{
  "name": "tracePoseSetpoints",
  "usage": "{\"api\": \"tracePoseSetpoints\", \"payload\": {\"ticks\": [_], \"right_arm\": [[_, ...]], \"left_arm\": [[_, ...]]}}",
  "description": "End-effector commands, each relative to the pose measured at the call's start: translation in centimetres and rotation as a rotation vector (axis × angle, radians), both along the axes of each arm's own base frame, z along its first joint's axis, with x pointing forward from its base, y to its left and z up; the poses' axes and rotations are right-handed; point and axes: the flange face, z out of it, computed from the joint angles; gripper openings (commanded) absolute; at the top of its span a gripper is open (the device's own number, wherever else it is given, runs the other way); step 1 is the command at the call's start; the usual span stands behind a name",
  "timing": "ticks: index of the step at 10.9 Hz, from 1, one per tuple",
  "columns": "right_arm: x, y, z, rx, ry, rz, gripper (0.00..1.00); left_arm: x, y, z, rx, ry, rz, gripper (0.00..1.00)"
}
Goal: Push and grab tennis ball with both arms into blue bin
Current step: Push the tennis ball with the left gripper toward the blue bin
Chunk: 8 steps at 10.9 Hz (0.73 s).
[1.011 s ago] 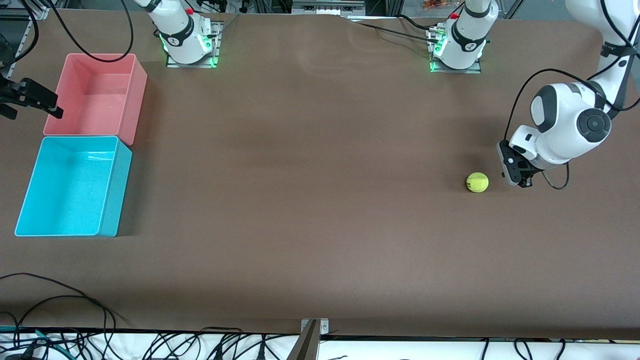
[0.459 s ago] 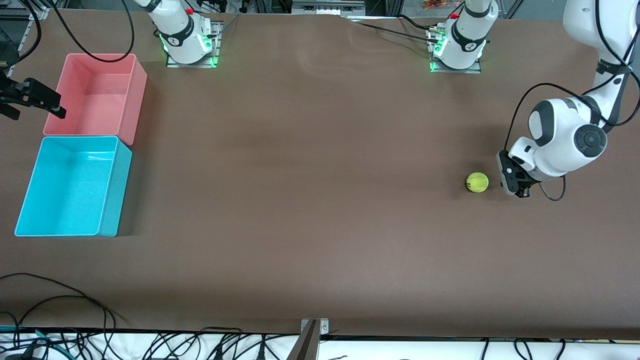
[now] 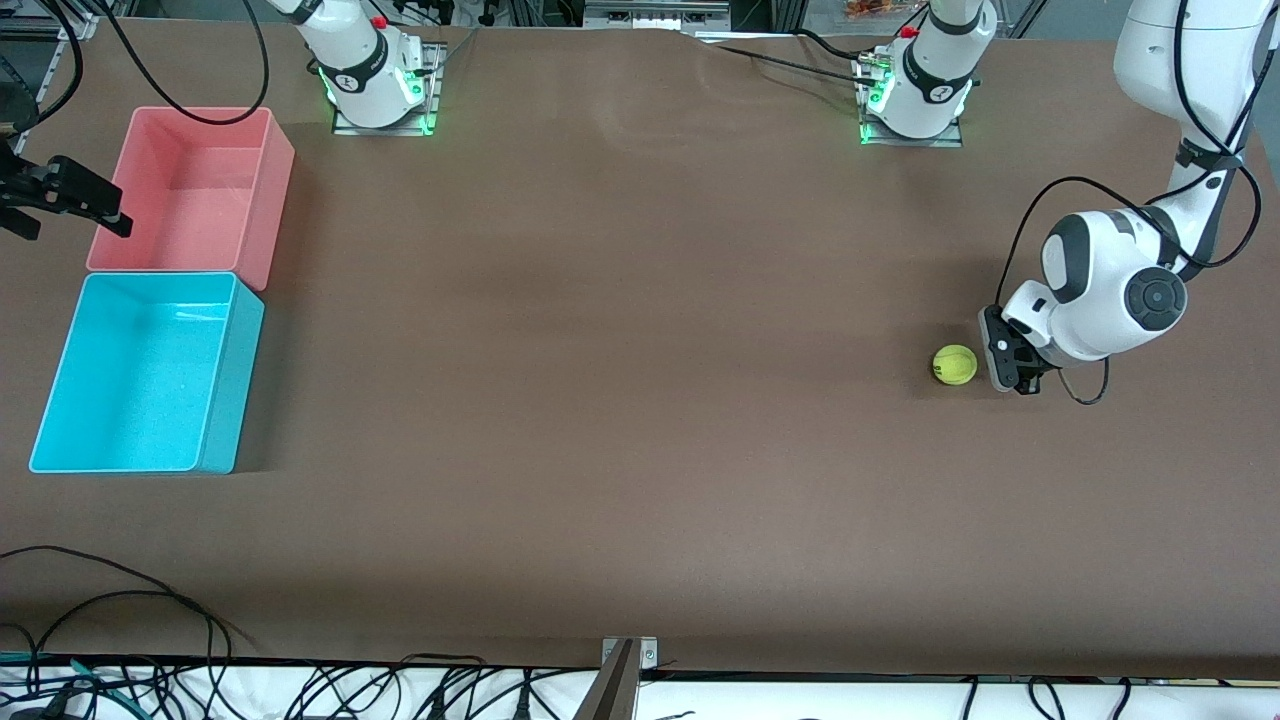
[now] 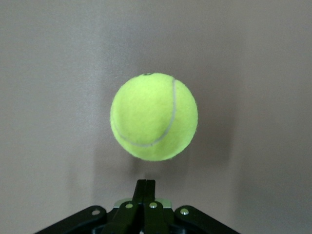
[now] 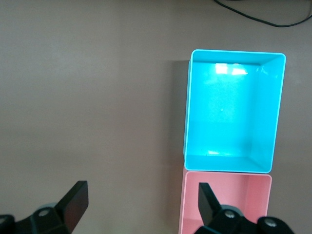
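The yellow-green tennis ball (image 3: 955, 365) lies on the brown table toward the left arm's end. My left gripper (image 3: 994, 362) is low beside it, shut with nothing between its fingers. A small gap shows between the closed tips (image 4: 146, 181) and the ball (image 4: 154, 117), which fills the middle of the left wrist view. The blue bin (image 3: 140, 370) stands empty at the right arm's end of the table. My right gripper (image 3: 70, 212) hangs open and empty over the table edge beside the pink bin. In the right wrist view, this gripper (image 5: 140, 197) looks down on the blue bin (image 5: 229, 107).
An empty pink bin (image 3: 190, 190) touches the blue bin on the side farther from the front camera, and it also shows in the right wrist view (image 5: 226, 202). A wide stretch of brown table (image 3: 600, 350) separates ball and bins. Cables (image 3: 120, 610) lie along the near edge.
My left gripper has slid toward the ball, narrowing the gap to it. The ball has stayed in place. The right gripper has barely moved.
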Motion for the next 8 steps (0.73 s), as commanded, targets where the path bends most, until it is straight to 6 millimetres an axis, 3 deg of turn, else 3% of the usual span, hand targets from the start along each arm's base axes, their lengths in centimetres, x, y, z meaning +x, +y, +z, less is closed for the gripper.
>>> {"api": "tracePoseSetpoints", "payload": {"ticks": [1,3,4,6,7,8], "right_arm": [[0.2,0.0,-0.1,0.000,0.015,-0.001,1.00],[0.2,0.0,-0.1,-0.001,0.015,-0.003,1.00],[0.2,0.0,-0.1,-0.001,0.015,-0.001,1.00],[0.2,0.0,-0.3,-0.001,0.018,-0.001,1.00],[0.2,0.0,-0.3,-0.001,0.018,-0.001,1.00],[0.2,0.0,-0.4,0.000,0.021,-0.003,1.00]], "left_arm": [[0.1,-0.7,-1.4,-0.045,0.025,0.007,0.00],[-0.3,-1.3,-2.4,-0.073,0.042,0.038,0.00],[-0.4,-2.9,-2.8,-0.118,0.048,0.082,0.00],[0.4,-10.6,-2.2,-0.214,0.062,0.266,0.00],[1.2,-13.3,-1.2,-0.220,0.051,0.296,0.00],[1.5,-13.3,-0.7,-0.223,0.041,0.288,0.00]]}}
